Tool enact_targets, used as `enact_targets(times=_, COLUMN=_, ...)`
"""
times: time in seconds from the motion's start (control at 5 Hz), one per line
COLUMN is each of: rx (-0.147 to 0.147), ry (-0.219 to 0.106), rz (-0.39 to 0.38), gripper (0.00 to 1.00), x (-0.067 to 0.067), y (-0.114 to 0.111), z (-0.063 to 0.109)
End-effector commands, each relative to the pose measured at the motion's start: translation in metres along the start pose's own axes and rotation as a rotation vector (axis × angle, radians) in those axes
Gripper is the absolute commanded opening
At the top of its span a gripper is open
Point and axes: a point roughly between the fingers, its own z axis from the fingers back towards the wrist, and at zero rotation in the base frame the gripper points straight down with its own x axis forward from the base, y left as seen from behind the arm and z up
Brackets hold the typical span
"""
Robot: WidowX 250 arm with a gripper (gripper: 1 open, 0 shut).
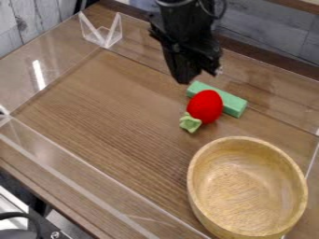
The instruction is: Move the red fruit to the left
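The red fruit (pixel 207 105) lies on the wooden table with its light-green leafy bit (pixel 189 123) at the front left. It leans against a flat green block (pixel 230 101) behind it. My gripper (pixel 191 75) hangs above the table, up and to the left of the fruit, clear of it and holding nothing. Its dark fingers point down and sit close together; the blur hides whether a gap is between them.
A large wooden bowl (pixel 247 187) stands at the front right, close to the fruit. Clear plastic walls (pixel 37 75) ring the table, with a clear bracket (pixel 100 30) at the back left. Bare wood stretches to the left of the fruit.
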Motion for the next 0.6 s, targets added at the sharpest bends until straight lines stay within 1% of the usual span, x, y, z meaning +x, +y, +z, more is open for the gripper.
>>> enact_targets(times=0.0, rx=-0.015, ry=-0.022, rz=-0.058, gripper=1.00, x=0.004, y=-0.007, z=-0.008)
enact_targets(times=0.2, rx=-0.025, ry=-0.023, rz=-0.101, gripper=0.00, x=0.018, y=-0.011, z=-0.015)
enact_targets(times=0.4, rx=-0.010, ry=-0.035, rz=-0.108, gripper=0.00, x=0.027, y=-0.001, z=-0.007)
